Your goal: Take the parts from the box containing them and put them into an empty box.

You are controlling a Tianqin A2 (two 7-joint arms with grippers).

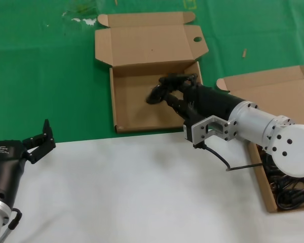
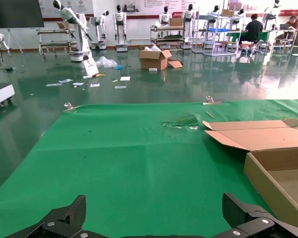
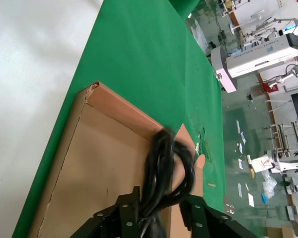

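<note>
step: cable (image 1: 159, 91) held over empty box (image 1: 137, 114) | right claw (image 1: 171, 91) clamped on cable | release advised low, mid-floor | left claw (image 1: 40, 142) parked apart, beside box

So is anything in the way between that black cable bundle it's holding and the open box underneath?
Nothing visible. The right gripper holds the looped black cable bundle directly over the bare floor of the empty box, whose lid is folded back. The left gripper is parked off to the side, fingers open.
</note>
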